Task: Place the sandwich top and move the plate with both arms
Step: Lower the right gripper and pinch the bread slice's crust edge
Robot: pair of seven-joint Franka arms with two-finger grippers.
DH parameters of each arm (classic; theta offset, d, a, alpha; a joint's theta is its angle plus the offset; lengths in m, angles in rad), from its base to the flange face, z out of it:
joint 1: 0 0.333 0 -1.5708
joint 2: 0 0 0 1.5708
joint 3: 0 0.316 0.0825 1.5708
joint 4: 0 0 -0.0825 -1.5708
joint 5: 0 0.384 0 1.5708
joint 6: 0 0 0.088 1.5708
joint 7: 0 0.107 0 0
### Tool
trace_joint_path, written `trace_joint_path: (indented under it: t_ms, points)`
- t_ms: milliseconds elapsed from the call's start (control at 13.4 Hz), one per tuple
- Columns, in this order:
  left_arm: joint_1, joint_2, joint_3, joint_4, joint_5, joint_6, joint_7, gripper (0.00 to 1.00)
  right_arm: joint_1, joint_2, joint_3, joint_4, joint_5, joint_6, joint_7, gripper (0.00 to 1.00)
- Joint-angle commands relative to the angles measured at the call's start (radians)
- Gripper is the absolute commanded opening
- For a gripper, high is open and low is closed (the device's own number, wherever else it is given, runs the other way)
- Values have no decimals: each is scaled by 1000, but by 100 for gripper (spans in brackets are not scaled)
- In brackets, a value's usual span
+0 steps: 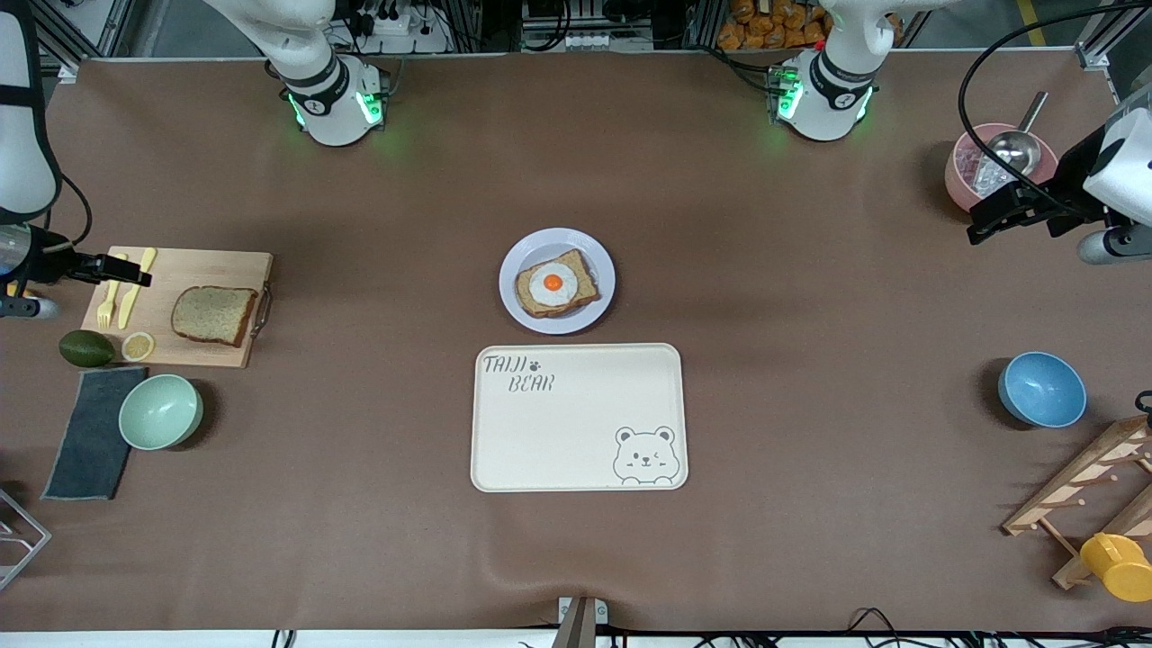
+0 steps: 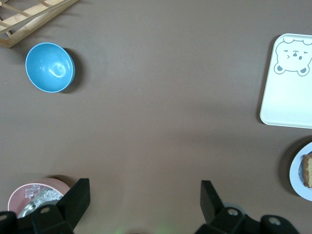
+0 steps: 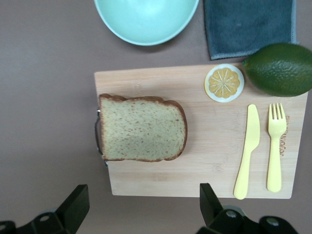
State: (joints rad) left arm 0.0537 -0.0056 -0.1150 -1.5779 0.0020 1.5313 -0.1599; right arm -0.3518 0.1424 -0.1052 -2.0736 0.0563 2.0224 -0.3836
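The sandwich top (image 1: 214, 315), a brown wholemeal slice (image 3: 142, 128), lies flat on a wooden cutting board (image 1: 193, 270) toward the right arm's end of the table. The pale plate (image 1: 531, 247) sits mid-table and carries a bread slice with a fried egg (image 1: 555, 284); its rim also shows in the left wrist view (image 2: 298, 175). My right gripper (image 1: 126, 272) hangs open and empty over the board's edge (image 3: 141, 195). Over bare table beside a pink bowl, my left gripper (image 1: 985, 220) is open too, with nothing between its fingers (image 2: 145, 192).
A cream bear-print tray (image 1: 576, 414) lies just nearer the camera than the plate. On the board are a yellow knife (image 3: 247, 151), fork (image 3: 275, 146) and lemon slice (image 3: 224, 83); beside it an avocado (image 1: 86, 348), mint bowl (image 1: 160, 411) and grey cloth (image 1: 90, 432). A blue bowl (image 1: 1041, 389) and wooden rack (image 1: 1093, 486) stand at the left arm's end.
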Motion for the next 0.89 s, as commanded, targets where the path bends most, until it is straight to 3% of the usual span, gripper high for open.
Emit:
trace_joint_path:
  t_ms: [0,373,820]
  points:
    - [6,1,-5,9,-5,-16,-17,100,-33,43,15,-2,13,39,-3,100]
    - [6,3,-3,10,-5,-16,-17,100,-59,98,15,-94,20,208,8,100]
    - [6,4,-3,9,-5,-16,-17,100,-49,200,16,-82,20,305,25,100]
